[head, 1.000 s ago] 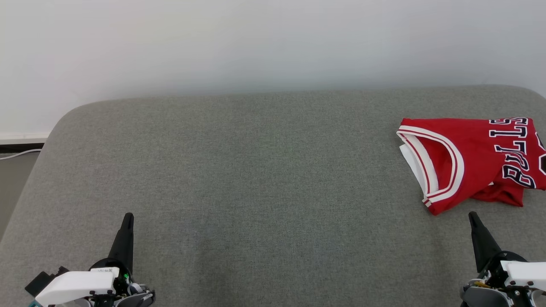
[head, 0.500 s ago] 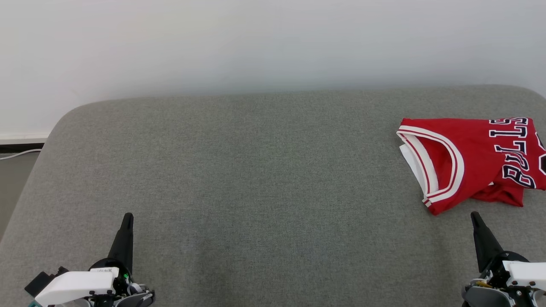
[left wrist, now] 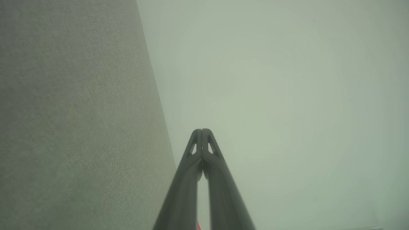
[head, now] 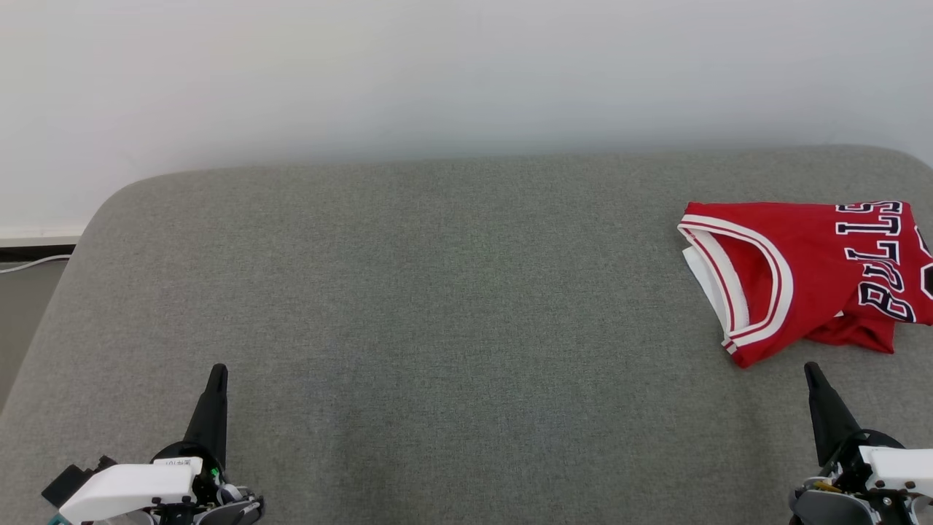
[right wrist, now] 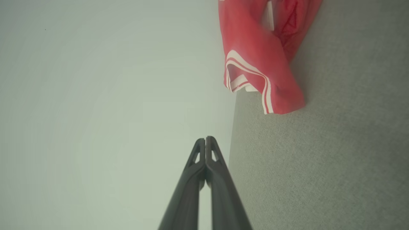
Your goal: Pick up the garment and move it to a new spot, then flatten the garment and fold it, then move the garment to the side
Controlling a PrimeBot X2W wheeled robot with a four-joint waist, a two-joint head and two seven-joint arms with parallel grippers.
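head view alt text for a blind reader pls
A red basketball jersey lies rumpled at the right edge of a grey padded surface, cut off by the frame. The left gripper and right gripper sit shut at the lower corners, with a pale wall behind.

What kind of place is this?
Probably a plain indoor test room, not a furnished home: a wide grey padded surface lies before a bare white wall, with one red jersey on it.
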